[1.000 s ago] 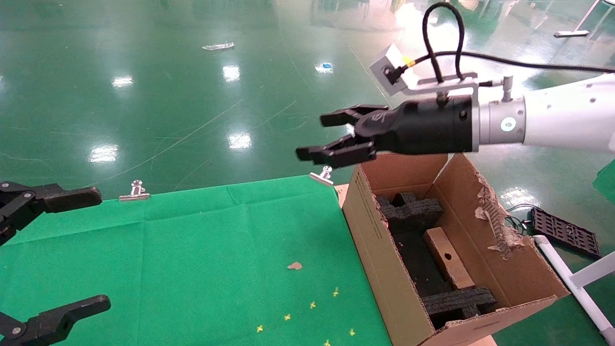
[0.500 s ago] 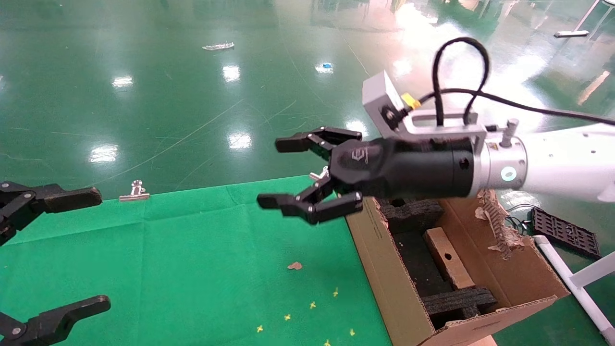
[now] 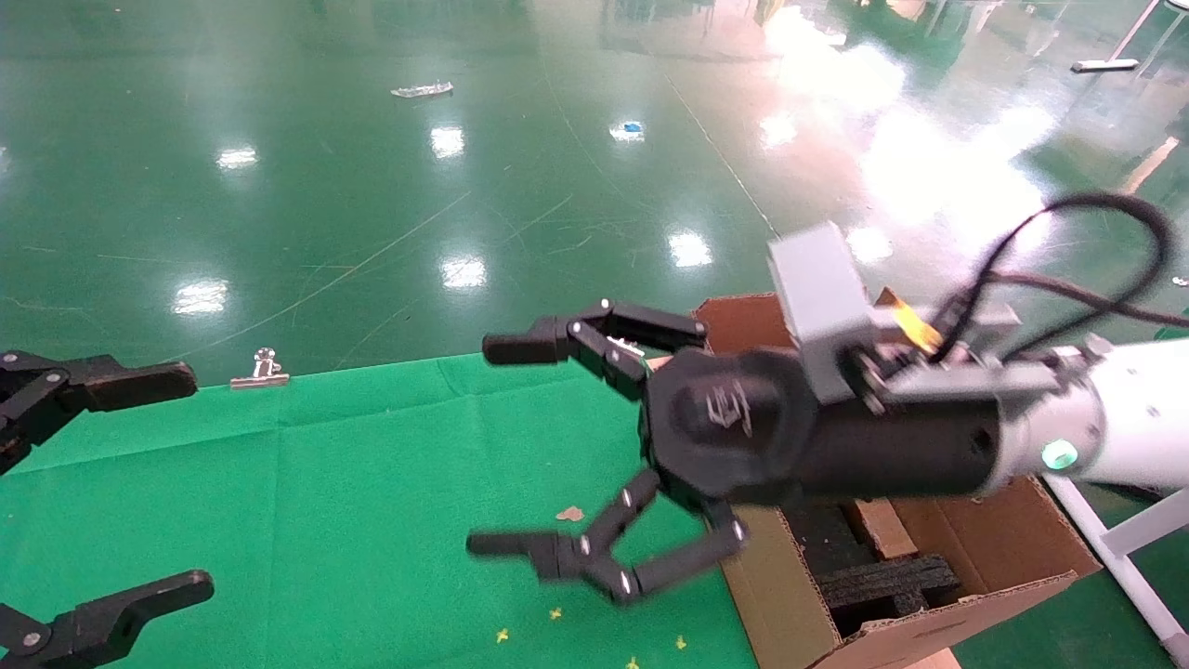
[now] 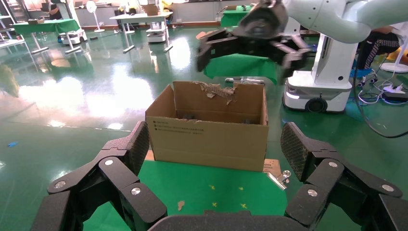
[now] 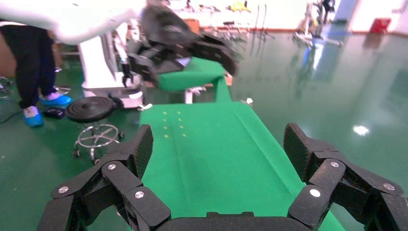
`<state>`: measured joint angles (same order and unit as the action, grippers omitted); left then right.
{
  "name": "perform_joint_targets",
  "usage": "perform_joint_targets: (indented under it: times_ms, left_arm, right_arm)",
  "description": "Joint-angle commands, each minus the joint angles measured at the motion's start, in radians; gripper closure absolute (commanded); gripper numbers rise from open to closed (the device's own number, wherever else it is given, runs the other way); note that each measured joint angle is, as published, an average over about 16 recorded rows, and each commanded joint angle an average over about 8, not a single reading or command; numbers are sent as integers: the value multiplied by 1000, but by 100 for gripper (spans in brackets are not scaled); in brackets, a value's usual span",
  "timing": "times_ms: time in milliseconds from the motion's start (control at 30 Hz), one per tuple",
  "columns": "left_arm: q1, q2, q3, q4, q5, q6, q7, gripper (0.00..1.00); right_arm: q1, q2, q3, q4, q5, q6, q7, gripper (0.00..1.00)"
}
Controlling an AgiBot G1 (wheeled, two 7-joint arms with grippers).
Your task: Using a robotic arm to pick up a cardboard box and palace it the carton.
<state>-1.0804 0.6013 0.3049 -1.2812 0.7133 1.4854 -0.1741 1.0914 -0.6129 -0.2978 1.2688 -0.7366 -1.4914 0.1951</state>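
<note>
the right end effector (image 3: 520, 446) on the robotic arm (image 3: 1129, 427) hangs over the green-covered worktop (image 3: 325, 483), just beside the near wall of the carton (image 3: 771, 595). its two black linked fingers are spread wide apart with nothing between them, one finger (image 3: 594, 336) high and the other (image 3: 594, 557) low over the cloth. the grey box camera (image 3: 817, 288) sits on top of the black wrist, with a black cable (image 3: 1096, 242) looping off behind it.

the carton stands at the right edge of the worktop with its flaps up. the arm's wrist covers much of its inside in the head view. the cardboard box (image 3: 878, 527) lies inside the carton, only a short brown strip of it showing below the wrist, next to a black foam insert (image 3: 892, 581); how it rests on the foam is hard to make out. from the left wrist view the carton (image 4: 209, 130) shows its printed wall and a torn ragged upper edge.

the left end effector (image 3: 93, 492) is at the left edge of the worktop, well apart from the carton, its fingers also spread wide and holding nothing. a silver clip (image 3: 262, 370) pins the cloth at the far edge, and a small brown scrap (image 3: 569, 513) lies on the cloth.
</note>
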Motion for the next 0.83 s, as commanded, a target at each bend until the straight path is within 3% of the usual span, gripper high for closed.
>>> perform_joint_targets:
  times_ms: [33,833]
  left_arm:
    - [0,0,0,0,0,0,0,0]
    - [0,0,0,0,0,0,0,0]
  right_arm:
    - [-39,3,38,32,13,-9,-12,0]
    - [-23,3,23,19,8,-5,-8,0]
